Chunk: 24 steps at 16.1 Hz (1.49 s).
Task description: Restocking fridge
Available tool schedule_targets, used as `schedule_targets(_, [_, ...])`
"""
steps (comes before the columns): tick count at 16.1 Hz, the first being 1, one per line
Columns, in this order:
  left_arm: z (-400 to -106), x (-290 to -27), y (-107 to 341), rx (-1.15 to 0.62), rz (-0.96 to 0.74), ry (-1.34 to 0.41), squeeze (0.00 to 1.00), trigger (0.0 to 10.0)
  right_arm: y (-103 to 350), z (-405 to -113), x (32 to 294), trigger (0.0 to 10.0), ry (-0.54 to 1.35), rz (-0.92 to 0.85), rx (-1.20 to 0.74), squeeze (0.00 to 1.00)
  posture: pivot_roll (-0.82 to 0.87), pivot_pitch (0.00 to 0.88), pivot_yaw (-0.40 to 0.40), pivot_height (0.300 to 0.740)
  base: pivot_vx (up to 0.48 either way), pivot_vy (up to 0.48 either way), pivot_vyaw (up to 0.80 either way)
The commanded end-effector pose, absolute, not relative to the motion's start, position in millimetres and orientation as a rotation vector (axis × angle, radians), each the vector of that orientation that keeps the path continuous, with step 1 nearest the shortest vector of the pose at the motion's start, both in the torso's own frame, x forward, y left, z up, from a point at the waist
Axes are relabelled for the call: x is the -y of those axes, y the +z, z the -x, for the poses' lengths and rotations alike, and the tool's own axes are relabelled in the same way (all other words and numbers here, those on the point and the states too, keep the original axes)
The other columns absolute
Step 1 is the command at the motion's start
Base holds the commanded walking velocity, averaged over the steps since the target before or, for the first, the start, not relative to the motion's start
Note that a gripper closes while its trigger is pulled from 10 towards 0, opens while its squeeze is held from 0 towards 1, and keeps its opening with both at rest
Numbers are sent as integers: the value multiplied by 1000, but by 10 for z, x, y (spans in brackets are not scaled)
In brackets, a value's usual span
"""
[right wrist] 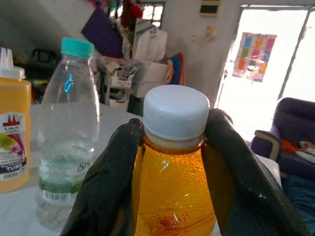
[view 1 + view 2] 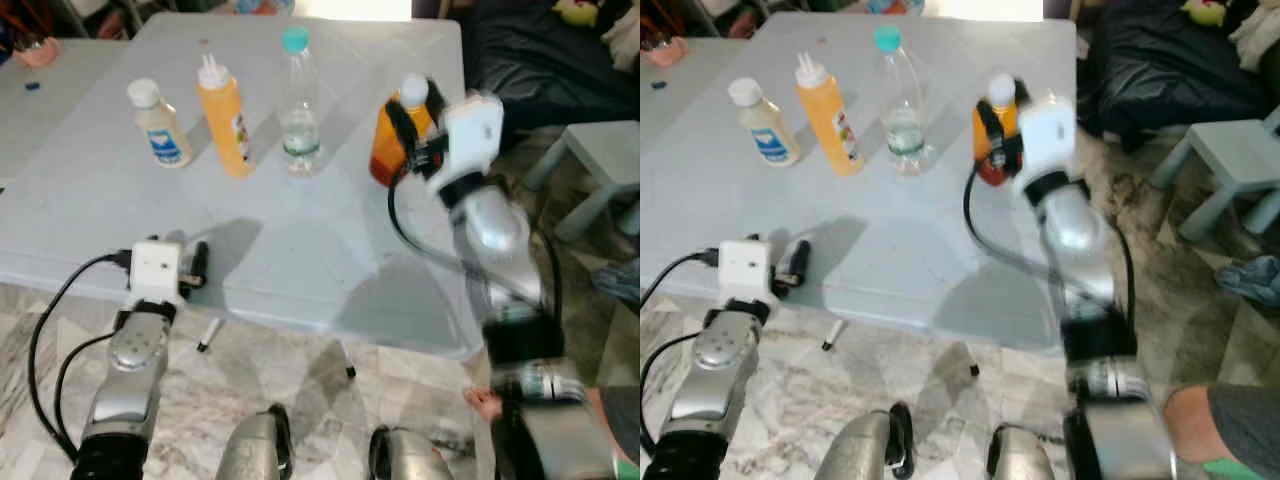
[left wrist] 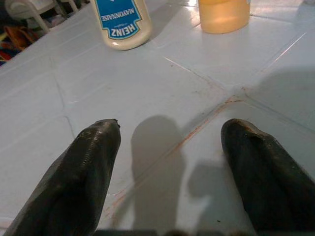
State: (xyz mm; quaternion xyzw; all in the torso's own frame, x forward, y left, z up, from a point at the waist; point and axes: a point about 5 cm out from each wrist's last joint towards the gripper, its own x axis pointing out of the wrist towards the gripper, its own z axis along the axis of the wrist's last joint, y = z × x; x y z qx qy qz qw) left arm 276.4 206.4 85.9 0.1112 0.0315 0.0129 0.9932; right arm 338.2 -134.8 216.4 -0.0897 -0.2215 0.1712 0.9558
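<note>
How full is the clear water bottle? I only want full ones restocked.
Nearly empty. The clear water bottle holds water only near its base, clear above. It stands upright, teal cap on, beside the orange bottle in the right gripper.

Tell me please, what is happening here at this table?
The robot stands at a grey table with four bottles in a row. Its right hand is closed around the neck of the amber bottle, which is being lifted off the table. The left hand is open, low over the near edge, holding nothing. The mayonnaise bottle, the yellow squeeze bottle and the clear water bottle stand untouched.
</note>
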Motion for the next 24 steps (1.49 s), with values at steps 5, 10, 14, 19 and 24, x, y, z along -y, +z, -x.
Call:
schedule_targets(5, [-2699, -2018, 692, -127, -197, 39, 0, 10000, 1760, -3039, 1400, 10000, 167, 34, 345, 0, 47, 60, 69, 740, 0, 0, 0])
schedule_targets(10, [-2789, -1874, 684, -114, -173, 12, 0, 10000, 1804, -2975, 1375, 10000, 183, 16, 344, 0, 20, 16, 48, 740, -97, 0, 0])
schedule_targets(14, [-2811, -1849, 661, -112, -171, 13, 0, 10000, 2072, -3003, 1259, 10000, 224, 55, 444, 0, 14, 0, 44, 740, -182, 0, 0])
schedule_targets(19, [-2884, -1796, 697, -92, -164, 7, 0, 10000, 2228, -3037, 1144, 10000, 272, 53, 490, 0, 16, 0, 38, 740, -145, 0, 0])
schedule_targets(24, [-2835, -1814, 642, -110, -173, 4, 0, 10000, 1988, -3012, 1200, 10000, 259, 2, 385, 0, 15, 27, 48, 740, -193, 0, 0])
